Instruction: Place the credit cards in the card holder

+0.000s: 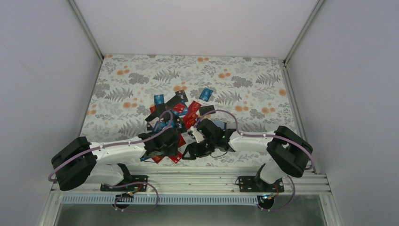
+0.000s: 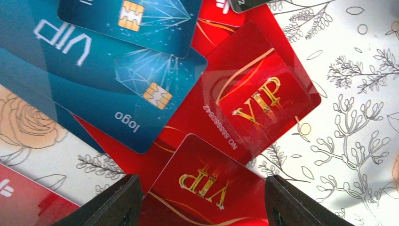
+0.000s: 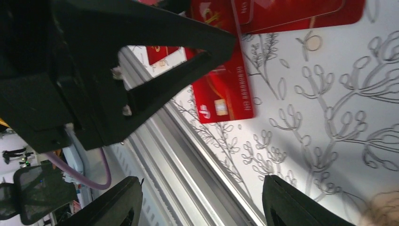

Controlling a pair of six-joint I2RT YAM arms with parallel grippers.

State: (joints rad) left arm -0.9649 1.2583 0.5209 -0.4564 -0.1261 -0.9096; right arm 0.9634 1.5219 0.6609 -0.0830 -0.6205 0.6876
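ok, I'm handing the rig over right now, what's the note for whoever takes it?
Left gripper: open, low over the heap, jaws either side of a red VIP card; contact not clear.
Right gripper: open, empty, over bare cloth by the table's near edge.
Credit cards: loose overlapping heap at mid-table, red, blue and black.
Card holder: cannot be picked out for sure among the dark shapes in the heap.
Done: no card seen stowed.
Left: by these views, the whole job.

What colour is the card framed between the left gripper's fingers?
The card is red with gold VIP lettering; left wrist view shows it best.
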